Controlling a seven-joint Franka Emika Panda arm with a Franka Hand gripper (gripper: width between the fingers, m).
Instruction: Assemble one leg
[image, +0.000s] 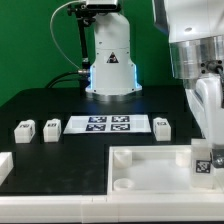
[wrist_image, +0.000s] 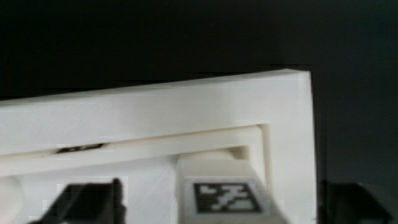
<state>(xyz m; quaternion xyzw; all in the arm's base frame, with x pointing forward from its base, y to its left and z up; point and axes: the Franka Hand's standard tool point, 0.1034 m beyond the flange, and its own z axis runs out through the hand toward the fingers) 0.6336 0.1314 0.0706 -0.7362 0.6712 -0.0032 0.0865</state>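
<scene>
Jaws of the gripper (image: 204, 160) opening around a tagged leg (image: 203, 166) at the corner of the white panel (image: 140, 165) on the exterior view's right. Three more legs (image: 24, 130) loose on the table (image: 60, 105), beside the marker board (image: 108, 124).

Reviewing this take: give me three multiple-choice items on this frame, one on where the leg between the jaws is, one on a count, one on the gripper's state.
1. The leg between the jaws is
A. over the panel's corner on the exterior view's right
B. on the marker board
C. off the table

2. Legs lying loose on the black table:
A. one
B. three
C. five

3. The gripper is
A. shut, empty
B. opening around the leg
C. out of view

Key: 1 A, its tag sits above the panel there. 2 B, two beside the marker board and one on its other side. 3 B, the fingers stand clear of the tagged block in the wrist view.
</scene>
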